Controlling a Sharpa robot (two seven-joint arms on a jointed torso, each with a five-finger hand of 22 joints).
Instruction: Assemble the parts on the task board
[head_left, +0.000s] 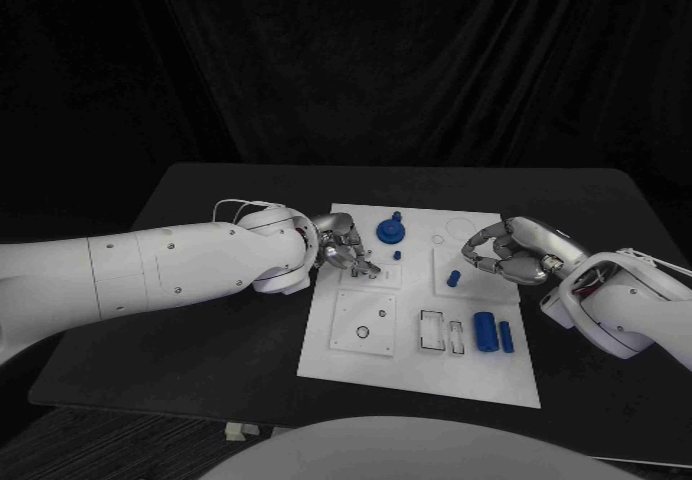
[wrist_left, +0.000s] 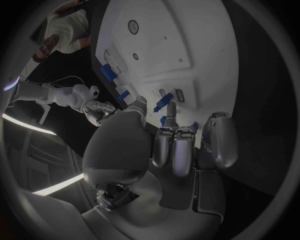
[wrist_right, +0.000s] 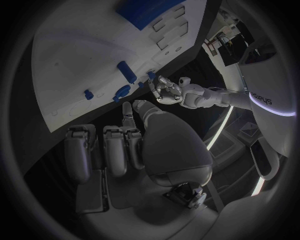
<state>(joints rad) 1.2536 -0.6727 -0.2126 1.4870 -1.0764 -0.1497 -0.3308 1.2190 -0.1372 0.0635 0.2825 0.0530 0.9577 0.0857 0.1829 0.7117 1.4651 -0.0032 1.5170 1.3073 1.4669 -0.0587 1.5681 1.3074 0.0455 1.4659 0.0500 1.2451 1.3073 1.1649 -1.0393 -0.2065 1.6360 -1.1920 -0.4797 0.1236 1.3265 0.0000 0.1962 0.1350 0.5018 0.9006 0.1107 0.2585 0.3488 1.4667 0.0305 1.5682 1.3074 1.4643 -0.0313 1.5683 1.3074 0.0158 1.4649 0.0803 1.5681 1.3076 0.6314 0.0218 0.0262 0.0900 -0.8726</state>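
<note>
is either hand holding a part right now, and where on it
The left hand holds a small blue part between its fingertips. The right hand hovers over the task board with nothing between its fingers.

- One piece of lettering turns up, in the right wrist view: dark letters running along the white casing of the left arm (wrist_right: 250, 90), at the right of the frame, just above a glowing light strip.
- The lettering reads roughly "sharpa", upside down.
- The task board (head_left: 418, 375) carries outlines and recesses, but no print or numbers on it can be read.
- The blue parts (head_left: 495, 332) at the lower right of the board show no readable marks.
</note>
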